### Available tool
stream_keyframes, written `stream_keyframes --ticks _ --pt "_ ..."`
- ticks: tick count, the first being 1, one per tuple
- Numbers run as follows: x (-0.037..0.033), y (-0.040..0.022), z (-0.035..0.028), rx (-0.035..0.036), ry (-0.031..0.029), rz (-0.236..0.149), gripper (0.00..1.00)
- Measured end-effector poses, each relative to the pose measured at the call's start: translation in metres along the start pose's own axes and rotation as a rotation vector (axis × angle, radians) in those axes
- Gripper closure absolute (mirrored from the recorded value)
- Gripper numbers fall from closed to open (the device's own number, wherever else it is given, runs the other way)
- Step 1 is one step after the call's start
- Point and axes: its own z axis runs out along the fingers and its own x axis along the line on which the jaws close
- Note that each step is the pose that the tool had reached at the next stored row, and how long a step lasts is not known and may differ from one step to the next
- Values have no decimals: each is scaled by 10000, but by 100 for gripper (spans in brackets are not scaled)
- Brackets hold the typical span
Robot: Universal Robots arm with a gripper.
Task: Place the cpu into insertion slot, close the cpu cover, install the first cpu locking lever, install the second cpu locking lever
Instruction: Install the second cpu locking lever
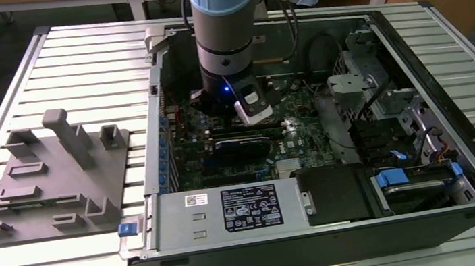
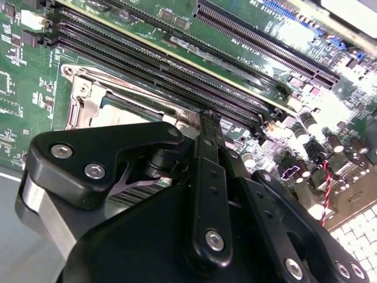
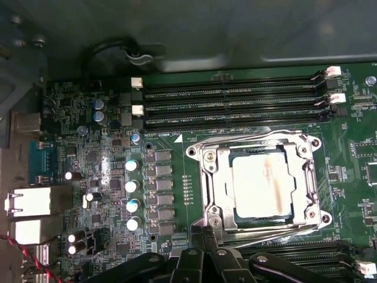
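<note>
I am hovering my gripper (image 3: 203,236) low over the green circuit board (image 3: 106,194), my black linkage crowding the lower middle of the first wrist view. My fingers (image 2: 207,127) are pressed together into one narrow blade with nothing between them, and the tip is sitting right at the near edge of the insertion slot (image 3: 207,171).

Just beyond that tip, toward the middle right of the first wrist view, the cpu (image 3: 262,183) is lying flat in the socket, its dull metal top showing through the window of the cpu cover (image 3: 215,183). The cover is looking folded down over the chip, though I cannot tell whether either locking lever is latched. So the socket is lying straight ahead of my fingertips and slightly to the frame's right.

Farther off, the long black memory slots (image 3: 230,106) are running across the upper frame, side to side, parallel to the socket's far edge.
</note>
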Motion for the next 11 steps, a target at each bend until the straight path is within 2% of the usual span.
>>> stream_keyframes --ticks 2,5,7,11 --pt "-1 -7 0 -70 6 1 90" --pt "0 -16 0 -225 21 4 90" --pt "-1 -28 3 -257 22 5 90" --pt "-5 -64 6 -268 24 5 90"
